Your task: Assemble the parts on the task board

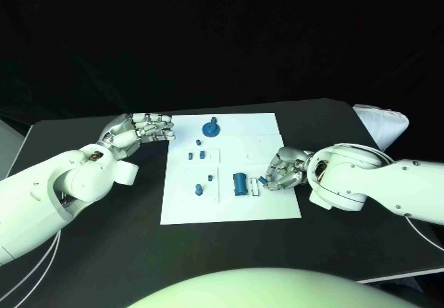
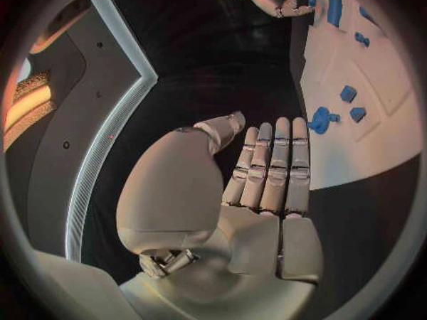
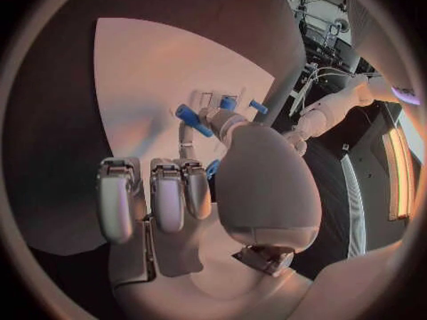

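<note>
Start at the right hand (image 1: 285,170): curled low over the right side of the task board (image 1: 231,212), fingers drawn in against the thumb, seemingly pinching a small blue part (image 3: 212,168) at the fingertips. Mostly hidden by the fingers, so hard to tell its shape or which way it points.

Just beyond those fingertips, towards the board's middle: an upright blue block (image 1: 240,184), with what looks like a narrow pale recess beside it. Likely the target for the pinched piece, though impossible to confirm from here.

To do this step well:
- Hold the pinch firm but light, with the part square to the board rather than tilted.
- Lower straight down and avoid sweeping sideways, since the blue block stands very near and could be knocked.
- Release only once seated, and spread the fingers gently so nothing drags out.

Farther out on the board: an oval blue piece (image 1: 199,188), four small blue pegs (image 1: 194,154), and a round blue knob (image 1: 212,128) near the far edge.

Over at the board's far left corner, the left hand (image 2: 267,185): flat, fingers straight and side by side, thumb apart, holding nothing. Could steady the board's edge if it slides.
</note>
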Motion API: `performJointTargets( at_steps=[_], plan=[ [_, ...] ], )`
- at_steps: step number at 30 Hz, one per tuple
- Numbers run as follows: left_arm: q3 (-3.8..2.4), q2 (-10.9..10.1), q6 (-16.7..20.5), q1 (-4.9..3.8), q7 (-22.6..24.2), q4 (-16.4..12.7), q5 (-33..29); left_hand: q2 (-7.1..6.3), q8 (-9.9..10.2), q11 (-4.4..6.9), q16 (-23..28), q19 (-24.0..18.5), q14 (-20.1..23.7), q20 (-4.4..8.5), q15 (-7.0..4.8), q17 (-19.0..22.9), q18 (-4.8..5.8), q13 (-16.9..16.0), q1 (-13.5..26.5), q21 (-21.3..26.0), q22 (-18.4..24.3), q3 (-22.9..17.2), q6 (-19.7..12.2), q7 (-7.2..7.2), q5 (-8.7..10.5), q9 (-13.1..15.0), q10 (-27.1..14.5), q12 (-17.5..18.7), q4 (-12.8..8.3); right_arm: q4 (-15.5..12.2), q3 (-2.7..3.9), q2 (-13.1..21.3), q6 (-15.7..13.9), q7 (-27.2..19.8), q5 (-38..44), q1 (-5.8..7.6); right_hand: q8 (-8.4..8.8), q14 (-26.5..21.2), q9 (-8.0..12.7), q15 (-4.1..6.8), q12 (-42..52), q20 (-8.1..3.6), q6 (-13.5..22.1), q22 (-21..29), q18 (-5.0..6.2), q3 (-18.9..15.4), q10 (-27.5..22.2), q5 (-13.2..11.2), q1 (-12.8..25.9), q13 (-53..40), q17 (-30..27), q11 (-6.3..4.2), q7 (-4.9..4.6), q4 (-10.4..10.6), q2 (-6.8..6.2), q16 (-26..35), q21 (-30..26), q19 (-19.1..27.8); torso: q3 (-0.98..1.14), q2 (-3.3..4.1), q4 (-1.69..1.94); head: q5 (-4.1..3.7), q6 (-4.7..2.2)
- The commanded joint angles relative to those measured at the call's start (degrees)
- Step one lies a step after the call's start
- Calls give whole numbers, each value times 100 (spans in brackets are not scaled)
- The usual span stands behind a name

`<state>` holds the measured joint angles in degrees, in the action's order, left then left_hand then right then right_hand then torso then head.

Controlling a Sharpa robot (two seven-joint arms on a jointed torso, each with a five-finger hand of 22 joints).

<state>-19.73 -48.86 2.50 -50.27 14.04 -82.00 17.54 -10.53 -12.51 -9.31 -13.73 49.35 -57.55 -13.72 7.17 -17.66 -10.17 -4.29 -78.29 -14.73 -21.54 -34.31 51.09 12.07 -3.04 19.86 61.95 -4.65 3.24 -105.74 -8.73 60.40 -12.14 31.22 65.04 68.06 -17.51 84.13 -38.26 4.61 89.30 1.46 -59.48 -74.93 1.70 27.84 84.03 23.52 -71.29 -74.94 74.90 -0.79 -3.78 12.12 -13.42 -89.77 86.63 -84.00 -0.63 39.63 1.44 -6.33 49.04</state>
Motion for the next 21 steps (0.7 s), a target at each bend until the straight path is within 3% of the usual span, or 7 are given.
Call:
performJointTargets(
  at_steps=[1, 21],
  plan=[
    [-3, 4, -88, 5, 18, -22, -11, 33, -2, -15, 20, 41, -30, -2, -1, -6, -21, -8, 3, 21, 5, 4, 6, 28, -12, -5, -17, 19, 35, 73, -16, -98, -151, 47, -198, -22, -19, 587, -10, -30, -9, 17, -31, -1356, -98, 0, 562, 20, 72, -1472, 1510, 21, 2, 26, 12, -23, -9, -519, 2, -2, 16, -16, 13],
    [-3, -30, -100, 4, -4, -44, -11, 33, 0, -18, 35, 51, -34, -2, 1, -13, -21, -9, 6, 35, 18, 5, 3, 31, -12, -9, -19, 21, 43, 266, -53, -413, -115, 125, -23, -111, -124, 587, -70, 4, -66, -12, -99, -1359, -98, -124, 539, -85, 614, -1447, 1510, -16, 46, 263, 86, -23, -12, -521, 14, 2, 3, -9, 50]
  ],
)
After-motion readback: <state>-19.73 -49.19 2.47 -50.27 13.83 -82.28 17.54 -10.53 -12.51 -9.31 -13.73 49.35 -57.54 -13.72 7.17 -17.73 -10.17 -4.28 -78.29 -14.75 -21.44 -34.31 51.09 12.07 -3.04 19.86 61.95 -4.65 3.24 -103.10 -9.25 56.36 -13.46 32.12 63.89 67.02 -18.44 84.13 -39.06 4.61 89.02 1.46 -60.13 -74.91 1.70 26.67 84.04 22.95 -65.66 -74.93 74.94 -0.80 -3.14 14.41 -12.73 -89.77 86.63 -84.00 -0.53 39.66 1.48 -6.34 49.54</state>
